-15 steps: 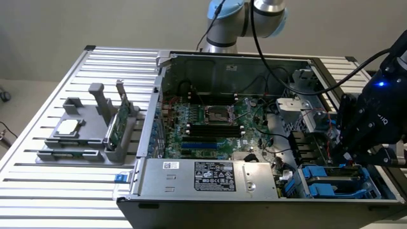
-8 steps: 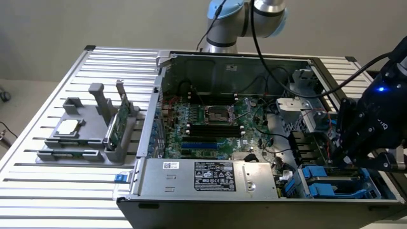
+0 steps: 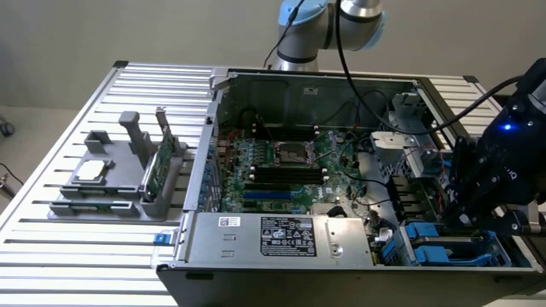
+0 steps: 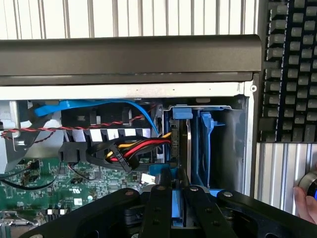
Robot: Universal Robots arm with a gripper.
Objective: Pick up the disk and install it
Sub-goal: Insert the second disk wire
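The disk (image 4: 181, 148) stands on edge in the computer case's drive bay (image 4: 218, 148), its blue carrier showing at its upper end and between my fingers. My gripper (image 4: 179, 201) is shut on the disk's near edge, one black finger (image 4: 159, 208) on each flat side. In the exterior view the gripper (image 3: 472, 214) hangs over the blue bay (image 3: 431, 246) at the case's front corner, on the exterior view's right. How deep the disk sits in the bay is hidden by the fingers.
Red, yellow and black cables (image 4: 129, 151) and a blue cable (image 4: 99, 106) run beside the bay. The motherboard (image 3: 282, 166) and power supply (image 3: 282, 236) fill the case. A grey parts stand (image 3: 119, 179) sits at the exterior view's left. A keyboard (image 4: 290, 69) and a hand (image 4: 308, 203) lie beyond the case.
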